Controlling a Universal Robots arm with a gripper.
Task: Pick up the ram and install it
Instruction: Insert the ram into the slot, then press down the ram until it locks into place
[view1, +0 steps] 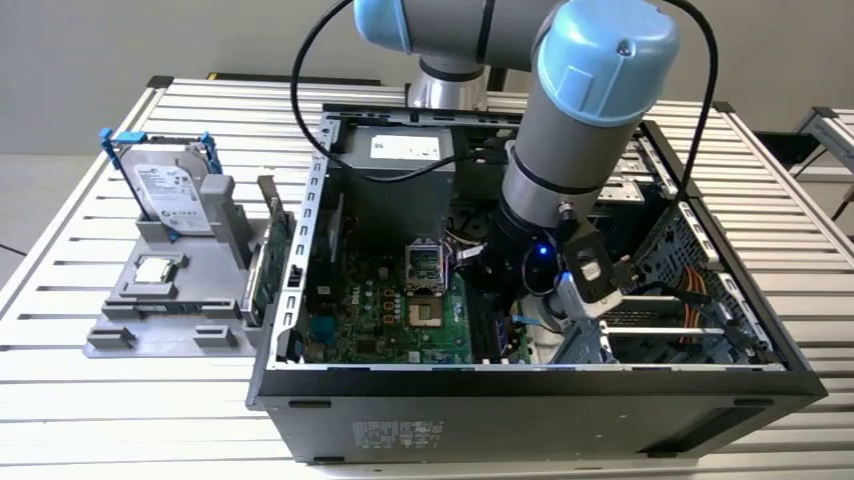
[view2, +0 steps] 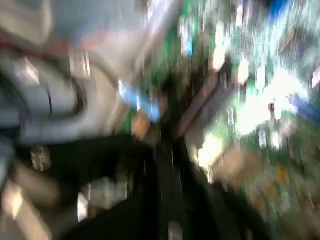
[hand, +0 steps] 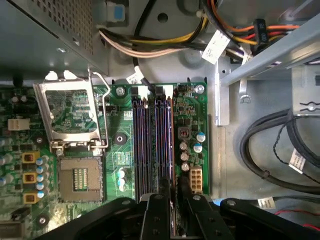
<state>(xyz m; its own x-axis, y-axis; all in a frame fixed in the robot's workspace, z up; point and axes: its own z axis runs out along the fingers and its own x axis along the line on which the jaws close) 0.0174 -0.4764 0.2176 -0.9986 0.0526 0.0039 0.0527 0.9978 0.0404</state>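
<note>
My gripper (hand: 175, 212) reaches down into the open computer case (view1: 534, 385), over the motherboard's memory slots (hand: 147, 145). Its two black fingers (hand: 155, 215) are shut on the ram (hand: 172, 150). I see the ram edge-on as a thin dark strip, in line with the outermost slot, beside the row of capacitors. Whether it is seated in the slot I cannot tell. In the exterior view the gripper (view1: 507, 325) is low inside the case, beside the green motherboard (view1: 400, 320). The second wrist view is smeared, with a dark strip (view2: 167, 170) down its middle.
An open processor socket (hand: 80, 175) with a raised metal frame (hand: 70, 115) lies next to the slots. Cable bundles (hand: 165, 45) and a drive cage (view1: 694, 270) crowd the case. Outside, a grey holder (view1: 120, 335) carries a hard drive (view1: 174, 195), a silver chip (view1: 156, 268) and an upright green card (view1: 274, 265).
</note>
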